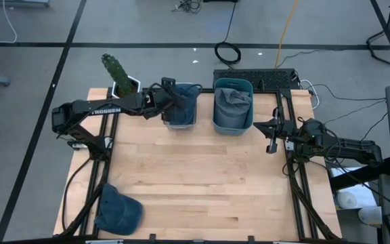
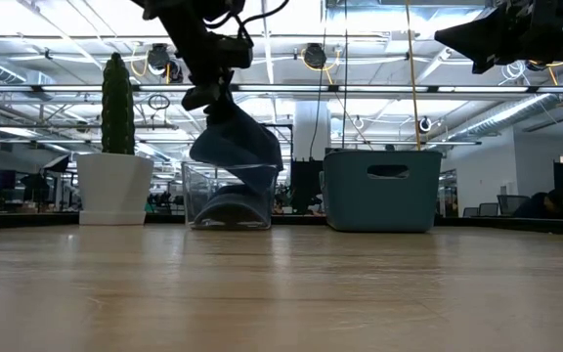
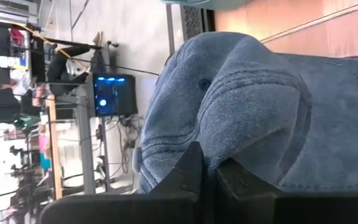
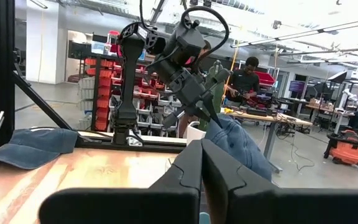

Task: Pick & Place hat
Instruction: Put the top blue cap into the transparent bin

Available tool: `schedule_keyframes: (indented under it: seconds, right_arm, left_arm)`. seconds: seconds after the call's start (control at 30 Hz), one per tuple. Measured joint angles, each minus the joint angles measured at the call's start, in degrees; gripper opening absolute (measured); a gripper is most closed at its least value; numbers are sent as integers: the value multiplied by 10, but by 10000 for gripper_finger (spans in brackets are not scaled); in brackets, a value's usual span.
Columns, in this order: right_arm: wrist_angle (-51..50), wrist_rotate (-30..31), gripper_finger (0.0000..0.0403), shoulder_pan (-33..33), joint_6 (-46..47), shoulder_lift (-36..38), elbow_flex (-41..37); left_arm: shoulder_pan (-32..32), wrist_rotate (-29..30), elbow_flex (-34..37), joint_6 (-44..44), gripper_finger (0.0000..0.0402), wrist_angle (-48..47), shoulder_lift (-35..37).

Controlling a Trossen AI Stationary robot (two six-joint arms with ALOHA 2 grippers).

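Note:
My left gripper (image 2: 213,96) is shut on a blue denim hat (image 2: 238,142), which hangs over the clear bin (image 1: 181,120) at the table's far side. The hat's lower edge is about level with the bin's rim (image 2: 225,166). Another dark hat (image 2: 231,207) lies inside the clear bin. A third blue hat (image 1: 118,210) lies flat on the table's near left corner. My right gripper (image 1: 272,141) waits shut and clear of everything at the table's right edge, beside the teal bin (image 1: 233,122). My left gripper pinches a bunched piece of the hat's crown (image 3: 219,146) between its two fingers (image 3: 188,171). It comes from the table's left, slanting down. The hat hangs below the fingers, lifted clear of the table, its rounded crown (image 3: 247,93) bulging out ahead of the fingertips.
The teal bin holds grey-blue cloth (image 1: 233,100). A cactus in a white pot (image 1: 120,78) stands at the far left, close behind my left arm. The middle and near right of the wooden table (image 1: 208,183) are bare. People work at benches in the room beyond.

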State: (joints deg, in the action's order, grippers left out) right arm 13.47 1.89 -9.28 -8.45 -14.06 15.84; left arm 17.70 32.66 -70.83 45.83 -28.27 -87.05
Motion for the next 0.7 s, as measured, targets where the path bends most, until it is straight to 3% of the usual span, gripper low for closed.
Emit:
schedule_keyframes:
  seconds: [0.43, 0.6, 0.7]
  right_arm:
    - [0, 1, 0, 0, -6, 0, 0]
    - [0, 1, 0, 0, -6, -4, 0]
    - [1, 13, 0, 0, -6, -8, 0]
  left_arm:
    - [24, -73, 1, -40, 5, 9, -46]
    - [33, -60, 0, -39, 6, 10, -91]
    - [36, -17, 0, -39, 4, 6, -111]
